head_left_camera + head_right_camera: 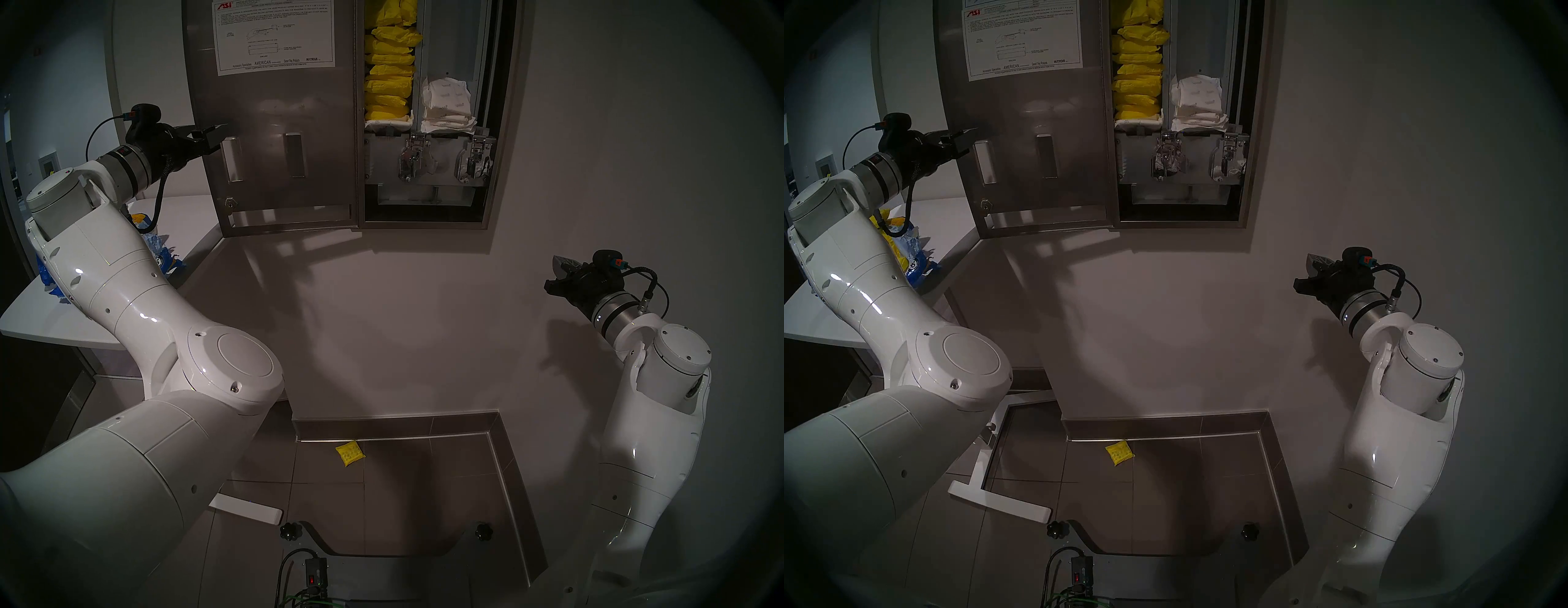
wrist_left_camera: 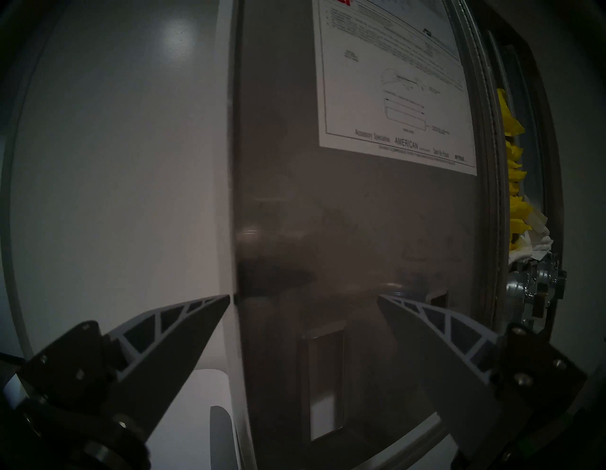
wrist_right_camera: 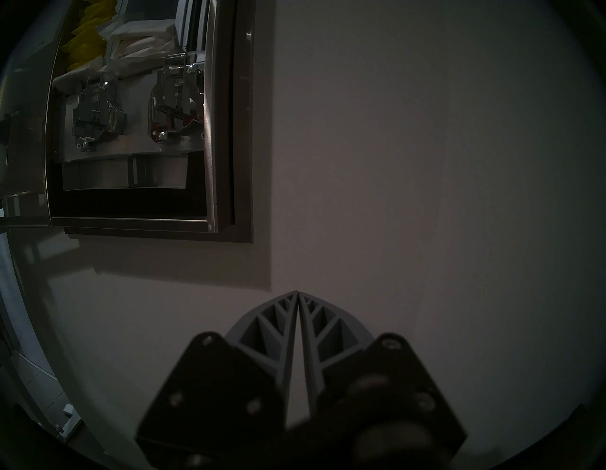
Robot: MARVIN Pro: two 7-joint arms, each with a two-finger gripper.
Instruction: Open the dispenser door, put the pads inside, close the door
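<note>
The dispenser (image 1: 502,127) hangs on the wall with its door (image 1: 275,127) swung open to the left, the white instruction sheet facing me. Yellow pads (image 1: 388,76) fill the left chute; white packets (image 1: 445,106) sit in the right chute above two lever mechanisms. One yellow pad (image 1: 350,454) lies on the floor by the wall. My left gripper (image 1: 214,133) is open, its fingers straddling the door's free left edge (image 2: 237,229). My right gripper (image 1: 560,271) is shut and empty, near the bare wall below right of the dispenser (image 3: 229,131).
A white counter (image 1: 85,322) at the left holds a torn blue-and-clear plastic bag (image 1: 163,254) behind my left arm. The grey tiled floor (image 1: 403,509) and baseboard lie below. My base frame (image 1: 996,501) stands on the floor.
</note>
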